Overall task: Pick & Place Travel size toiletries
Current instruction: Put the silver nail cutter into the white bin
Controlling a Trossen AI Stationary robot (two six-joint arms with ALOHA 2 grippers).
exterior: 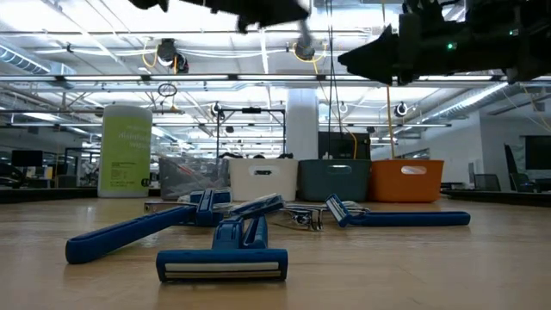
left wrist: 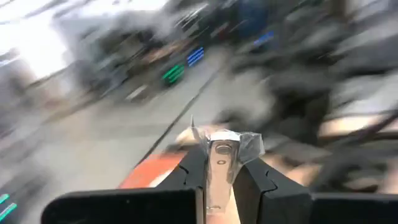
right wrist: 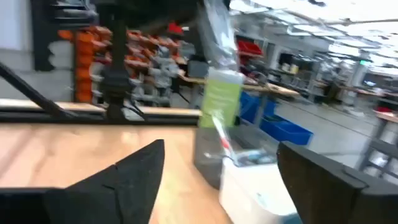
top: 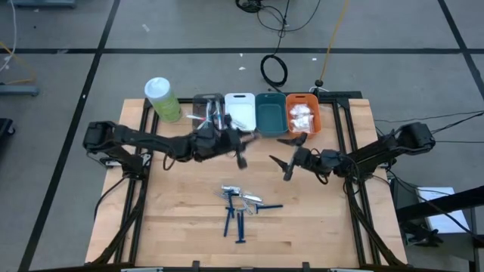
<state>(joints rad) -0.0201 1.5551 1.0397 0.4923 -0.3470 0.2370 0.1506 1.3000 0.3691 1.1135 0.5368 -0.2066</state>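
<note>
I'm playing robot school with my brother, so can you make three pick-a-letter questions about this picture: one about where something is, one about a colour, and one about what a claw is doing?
1. Where do the blue razors lie?
A. on the table's middle front
B. in the teal bin
C. on the floor

2. What colour is the bin with white pouches?
A. grey
B. orange
C. teal

3. What is the left gripper doing?
A. standing open, empty
B. pushing the green bottle
C. shut on a silvery stick

Answers: 1 A, the high view shows them on bare wood. 2 B, the pouches show inside orange walls. 3 C, its wrist view shows the stick pinched.

The left hand [left wrist: 221,177] grips a silvery stick [left wrist: 222,155] between its fingers [left wrist: 186,177].
</note>
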